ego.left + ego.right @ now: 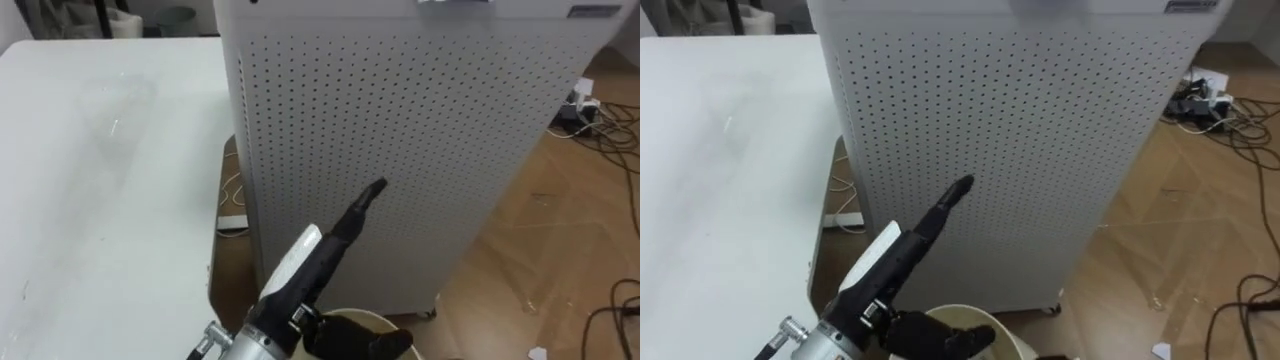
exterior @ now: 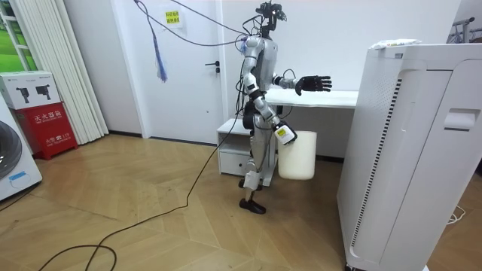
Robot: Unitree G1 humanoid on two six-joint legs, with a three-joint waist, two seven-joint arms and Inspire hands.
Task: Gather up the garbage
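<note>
Though hard to make out, the clear plastic scrap (image 1: 113,108) on the table (image 1: 60,250) looks flimsy and slippery, so the left hand (image 1: 335,240), fingers straight and empty, should pinch an edge.

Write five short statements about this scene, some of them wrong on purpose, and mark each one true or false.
1. The left hand reaches forward with straight fingers and holds nothing. True.
2. The white bin stands on the table. False: it stands on the wooden floor, beside the table and next to the robot.
3. The right hand is raised high above the table. False: it is low, over the bin's rim.
4. A perforated white cabinet stands in front of the robot. True.
5. Cables lie on the floor to the cabinet's right. True.
</note>
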